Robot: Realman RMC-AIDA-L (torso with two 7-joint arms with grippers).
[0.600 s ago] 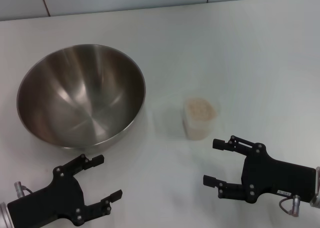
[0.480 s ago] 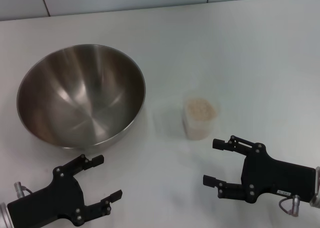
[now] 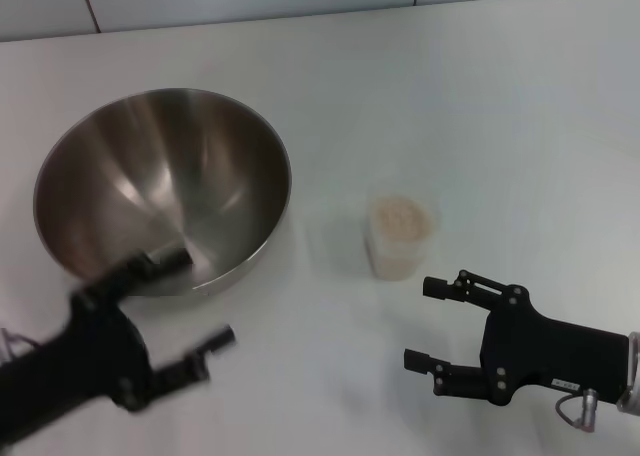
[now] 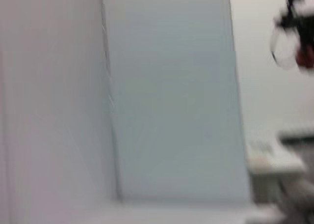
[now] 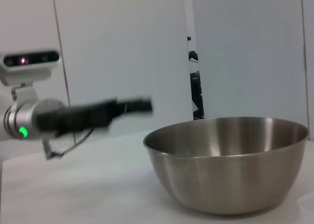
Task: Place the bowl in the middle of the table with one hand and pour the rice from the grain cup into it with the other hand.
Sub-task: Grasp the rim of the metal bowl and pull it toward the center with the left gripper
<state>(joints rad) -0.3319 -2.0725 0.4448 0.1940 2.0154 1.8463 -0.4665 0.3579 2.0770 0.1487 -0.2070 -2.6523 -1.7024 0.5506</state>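
The large steel bowl (image 3: 160,191) sits on the left part of the white table (image 3: 480,106); it also shows in the right wrist view (image 5: 228,160). The small clear grain cup (image 3: 398,234) stands upright to the bowl's right, holding pale rice (image 3: 398,217). My left gripper (image 3: 195,301) is open and blurred, one finger just at the bowl's near rim, holding nothing. It shows in the right wrist view (image 5: 130,106) too. My right gripper (image 3: 430,321) is open and empty, a little nearer than the cup.
A tiled wall edge (image 3: 250,16) runs along the far side of the table. The left wrist view shows blurred wall panels (image 4: 171,96) and, at the upper right, a dark blurred robot part.
My left gripper has moved forward and up from the near left corner toward the bowl's near rim. The right gripper, bowl and cup have stayed put.
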